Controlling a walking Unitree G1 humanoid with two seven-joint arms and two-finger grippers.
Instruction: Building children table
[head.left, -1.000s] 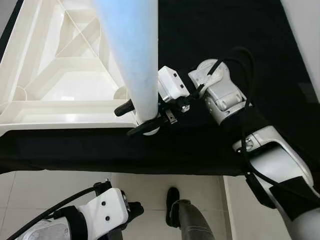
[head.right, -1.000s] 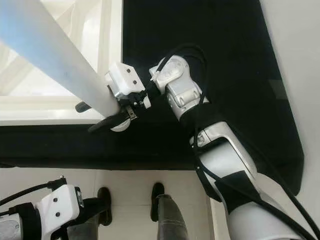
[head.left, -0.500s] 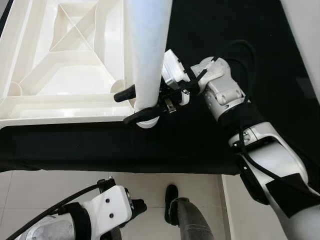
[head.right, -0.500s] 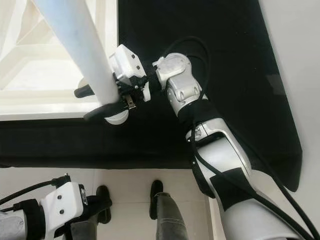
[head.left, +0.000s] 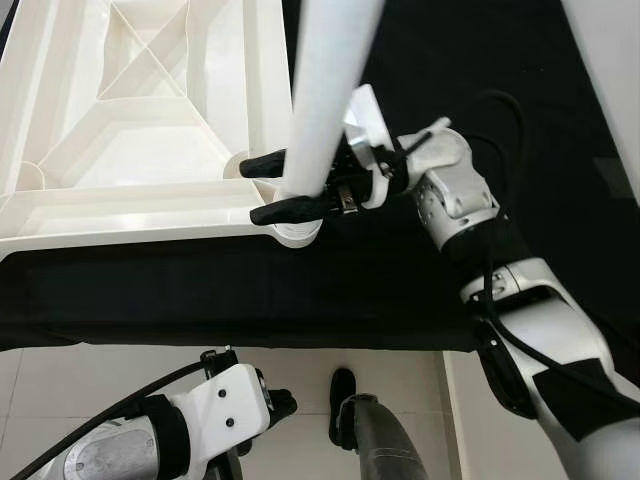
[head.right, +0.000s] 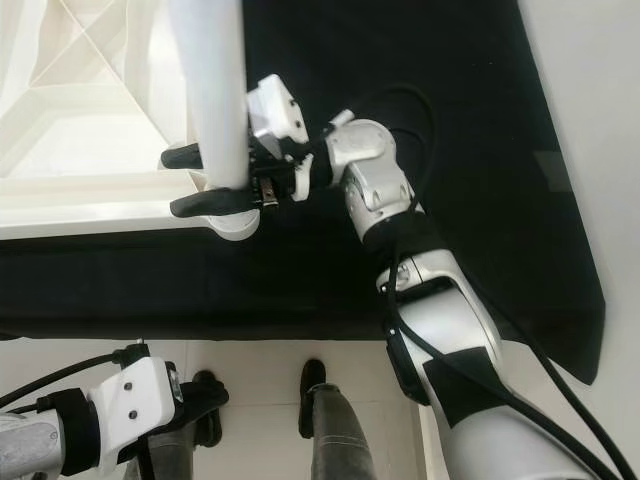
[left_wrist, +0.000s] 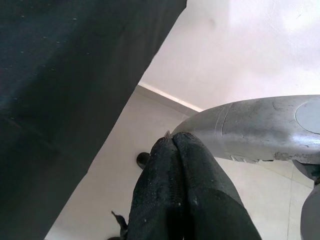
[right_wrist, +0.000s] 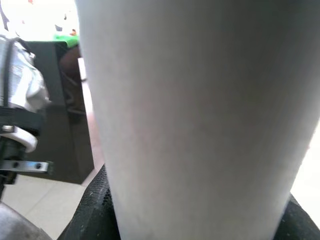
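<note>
At near-right corner of upturned white tabletop (head.left: 130, 215), right tool (head.left: 290, 187) clamps plain white leg (head.left: 325, 90); no writing readable.

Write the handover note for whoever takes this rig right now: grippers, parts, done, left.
Right gripper: shut on the white table leg, near its lower end, holding it roughly upright.
Left gripper: shut, holding nothing, arm idle low beside the black mat.
Tabletop: white, lying underside up on the mat, ribs showing.
Done: the leg's foot sits at the tabletop's near right corner socket.
Left: whether the leg is fully seated cannot be told; check it, probably press or twist it home, then release. No other legs in view, so the rest likely remain.
</note>
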